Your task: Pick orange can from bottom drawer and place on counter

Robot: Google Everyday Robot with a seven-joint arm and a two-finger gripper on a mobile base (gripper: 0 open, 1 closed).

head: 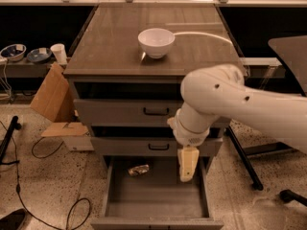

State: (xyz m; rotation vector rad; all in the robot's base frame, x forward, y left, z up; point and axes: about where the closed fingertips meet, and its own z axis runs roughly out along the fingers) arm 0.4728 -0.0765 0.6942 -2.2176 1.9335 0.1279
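Finds gripper (187,169) over right side of bottom drawer (153,195), grip impossible to tell; leaves orange can (138,169) at drawer's back left unpicked, counter (110,47) placement to come.

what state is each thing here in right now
bottom drawer: pulled open
can: lying on the drawer floor near the back, not held
hand: pointing down over the open drawer, beside the can, not touching it
top drawer: shut
middle drawer: shut
bowl: upright on the counter
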